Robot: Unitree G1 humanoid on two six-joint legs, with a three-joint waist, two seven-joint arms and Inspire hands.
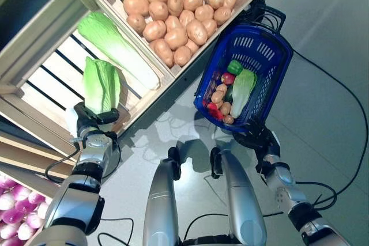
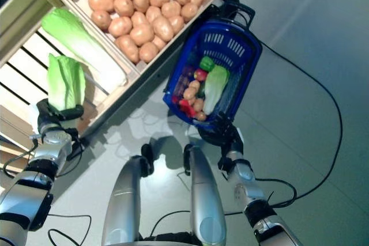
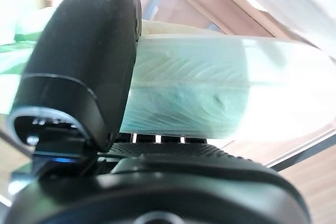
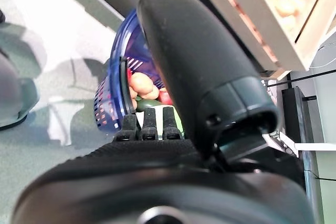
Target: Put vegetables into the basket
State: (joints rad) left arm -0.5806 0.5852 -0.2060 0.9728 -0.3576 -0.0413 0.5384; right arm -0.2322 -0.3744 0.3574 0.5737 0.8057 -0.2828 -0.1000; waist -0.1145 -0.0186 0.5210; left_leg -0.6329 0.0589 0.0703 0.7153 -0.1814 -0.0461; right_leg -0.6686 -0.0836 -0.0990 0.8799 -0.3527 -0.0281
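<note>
Left hand (image 1: pixel 90 124): curled round the pale base of a napa cabbage (image 1: pixel 101 84), over the slatted crate (image 1: pixel 43 76). Light, leafy, bruisable; firm stem grips best. Right hand (image 1: pixel 253 137): open over near end of blue basket (image 1: pixel 275 56), already part-filled.

This looks like a food shop, the part where vegetables are sold. Big pale wooden crates with slatted bottoms (image 1: pixel 52 79) stand side by side on a slant. One crate is piled with lots of round brown potatoes (image 1: pixel 173 10). The next one holds long green and white cabbages (image 1: pixel 115 44). Pink and white onions (image 1: pixel 17 205) show in the low corner. A blue plastic shopping basket (image 1: pixel 271 56) holds mixed vegetables above the smooth grey floor (image 1: pixel 323 38).
</note>
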